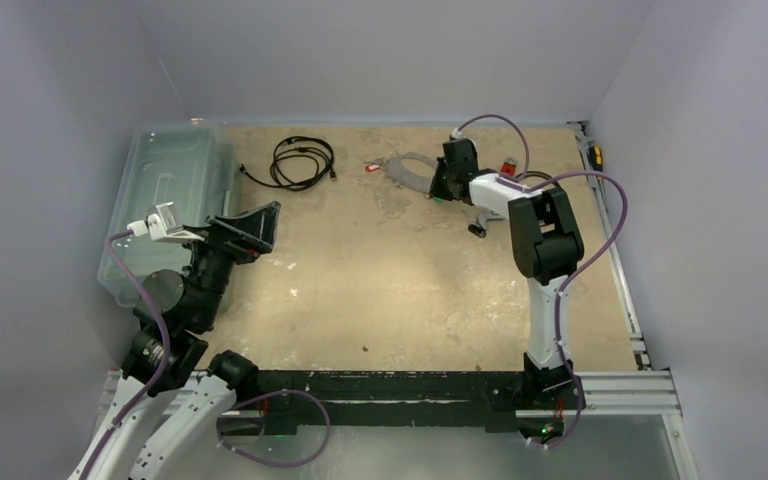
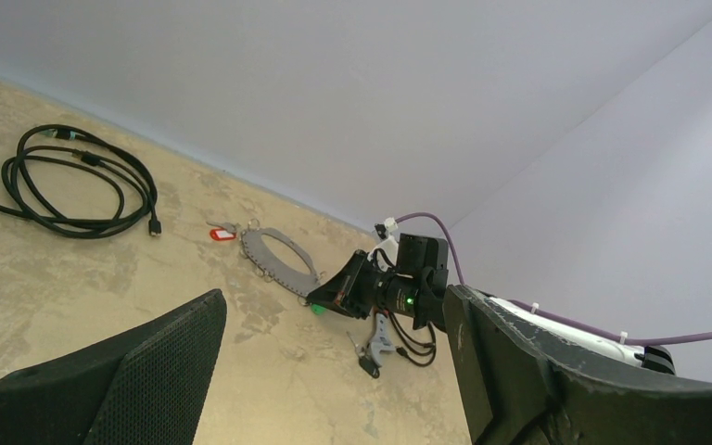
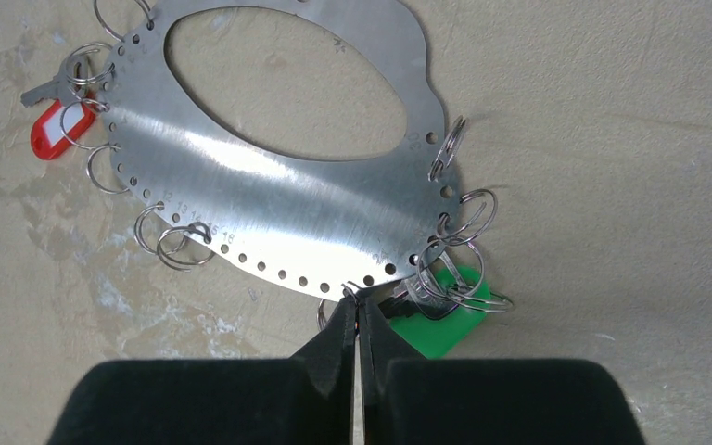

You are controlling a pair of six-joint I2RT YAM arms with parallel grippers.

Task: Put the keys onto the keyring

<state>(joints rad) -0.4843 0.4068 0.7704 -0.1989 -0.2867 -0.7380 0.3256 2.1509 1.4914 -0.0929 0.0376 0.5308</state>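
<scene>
Right gripper, fingers closed together at the near rim of the flat-lying keyring, green-tagged key just beside that rim; left gripper, fingers apart, far from the keyring; so shallow a nip may slip off the thin metal.

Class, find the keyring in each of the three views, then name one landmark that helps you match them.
Top external: keyring lies near the far edge, right of centre.
Left wrist: it lies flat near the middle of the picture.
Right wrist: it fills the upper centre, seen close up.
Shared landmark: the red tag, just off its left rim in every view.
</scene>
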